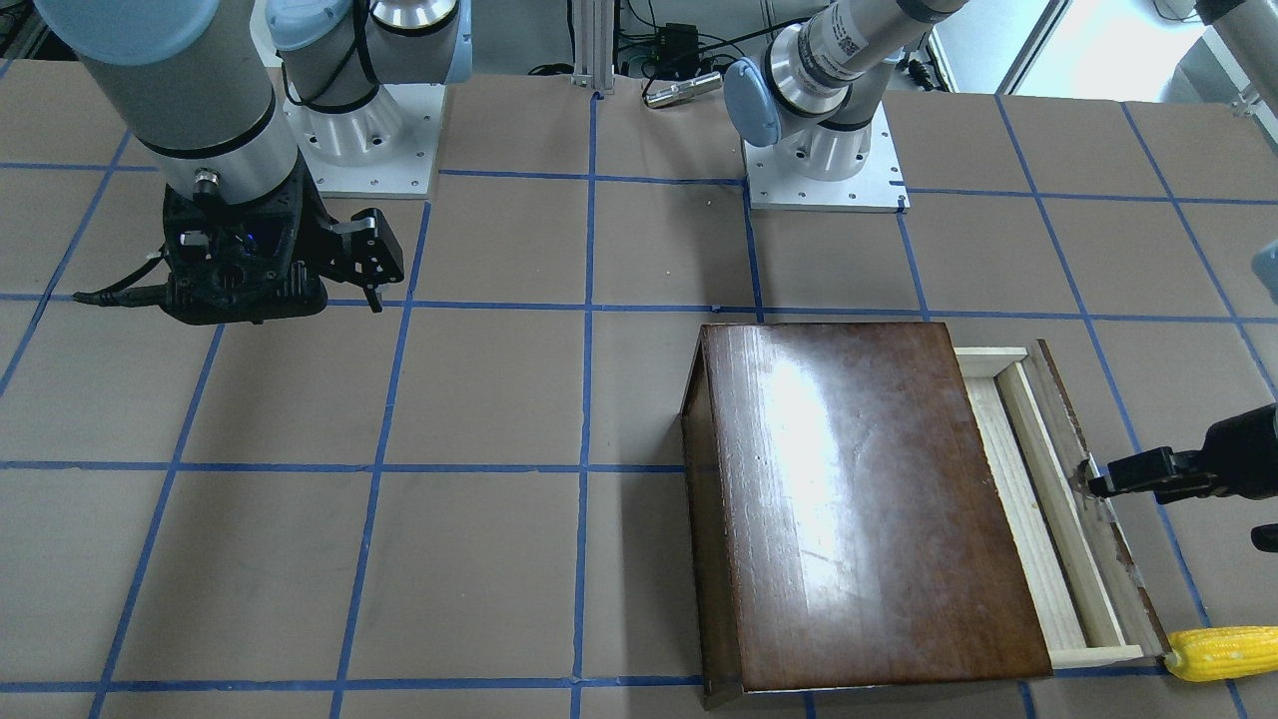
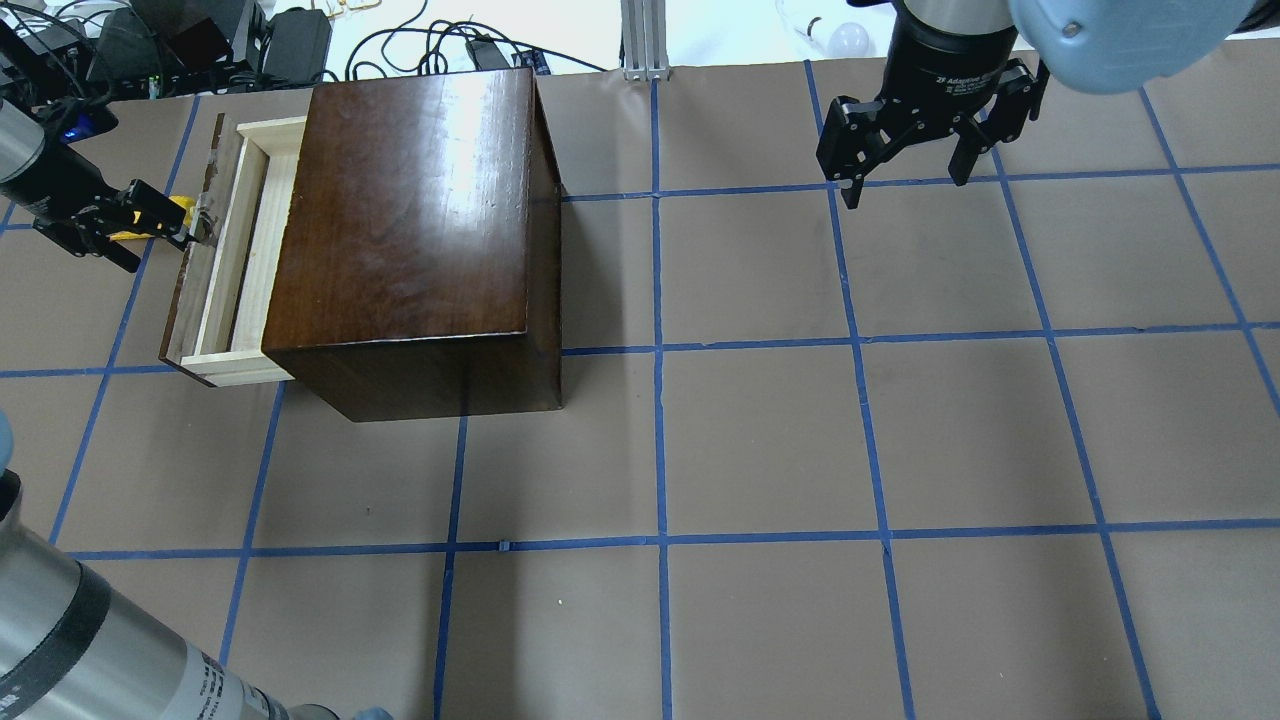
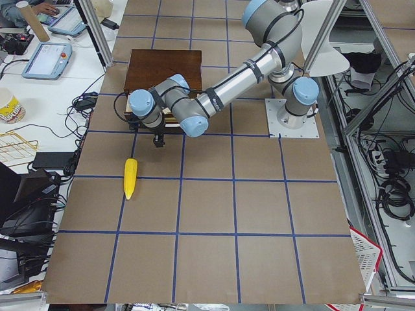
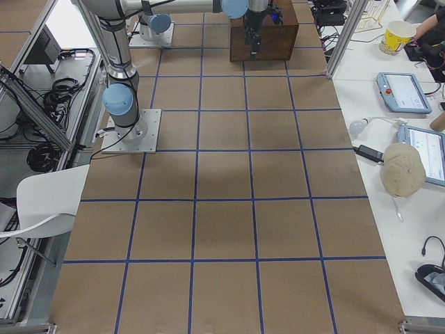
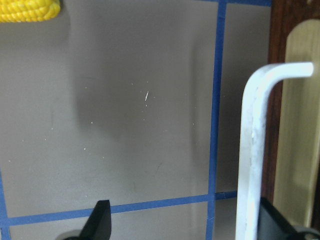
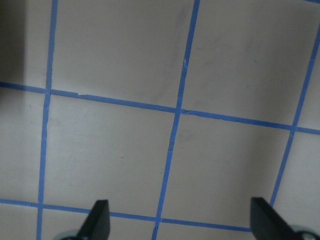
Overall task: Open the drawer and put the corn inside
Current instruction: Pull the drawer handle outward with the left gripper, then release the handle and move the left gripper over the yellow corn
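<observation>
The dark-brown cabinet (image 1: 859, 499) (image 2: 400, 220) stands on the table. Its drawer (image 1: 1038, 519) (image 2: 235, 260) is pulled partly out and shows an empty pine tray. My left gripper (image 1: 1098, 479) (image 2: 180, 225) is at the drawer's front panel. In the left wrist view the gripper (image 5: 185, 220) is open, and the white bent handle (image 5: 250, 150) lies against its right finger. The yellow corn (image 1: 1223, 654) (image 3: 130, 177) (image 5: 27, 10) lies on the table just beyond the drawer front. My right gripper (image 1: 369, 270) (image 2: 908, 185) (image 6: 180, 225) hovers open and empty, far from the cabinet.
The table is brown paper with a blue tape grid. The arm bases (image 1: 359, 140) (image 1: 824, 160) are bolted at the robot's side. Cables and gear (image 2: 200, 40) lie past the table edge behind the cabinet. Side tables hold tablets (image 4: 402, 92).
</observation>
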`<state>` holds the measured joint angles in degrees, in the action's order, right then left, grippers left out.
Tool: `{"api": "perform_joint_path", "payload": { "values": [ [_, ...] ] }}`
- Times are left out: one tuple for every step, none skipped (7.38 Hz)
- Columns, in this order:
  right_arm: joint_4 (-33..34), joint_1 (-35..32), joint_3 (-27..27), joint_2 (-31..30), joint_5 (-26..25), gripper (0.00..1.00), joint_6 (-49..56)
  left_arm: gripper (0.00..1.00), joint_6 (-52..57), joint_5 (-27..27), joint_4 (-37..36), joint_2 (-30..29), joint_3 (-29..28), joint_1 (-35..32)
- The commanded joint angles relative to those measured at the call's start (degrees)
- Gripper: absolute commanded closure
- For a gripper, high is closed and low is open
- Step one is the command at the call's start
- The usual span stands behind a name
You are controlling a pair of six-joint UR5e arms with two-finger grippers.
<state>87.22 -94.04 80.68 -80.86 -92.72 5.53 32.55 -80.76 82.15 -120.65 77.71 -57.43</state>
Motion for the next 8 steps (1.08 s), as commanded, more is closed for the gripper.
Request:
{"api": "perform_joint_path", "payload": {
  "values": [
    [-0.04, 0.0, 0.0, 0.0, 0.0, 0.0, -0.08, 0.0, 0.05, -0.01, 0.11, -0.2, -0.8, 0.03],
    [-0.04, 0.0, 0.0, 0.0, 0.0, 0.0, -0.08, 0.0, 0.66, -0.1, 0.72, 0.15, -1.15, 0.99],
    [0.05, 0.0, 0.0, 0.0, 0.0, 0.0, 0.01, 0.0, 1.36, -0.1, 0.73, 1.02, -1.33, 2.83],
    [-0.04, 0.0, 0.0, 0.0, 0.0, 0.0, 0.01, 0.0, 2.76, -0.71, 0.82, 1.03, -2.81, 3.28],
    [-0.04, 0.0, 0.0, 0.0, 0.0, 0.0, 0.01, 0.0, 7.13, -3.67, 0.64, 0.33, -4.74, 3.28],
    [0.05, 0.0, 0.0, 0.0, 0.0, 0.0, 0.01, 0.0, 12.91, -6.49, 0.21, -0.46, -6.5, 3.37],
    [0.05, 0.0, 0.0, 0.0, 0.0, 0.0, 0.01, 0.0, 17.5, -7.04, -0.15, -0.99, -7.04, 3.46],
    [-0.04, 0.0, 0.0, 0.0, 0.0, 0.0, 0.01, 0.0, 25.37, -7.48, -0.5, -2.04, -7.04, 3.37]
  ]
}}
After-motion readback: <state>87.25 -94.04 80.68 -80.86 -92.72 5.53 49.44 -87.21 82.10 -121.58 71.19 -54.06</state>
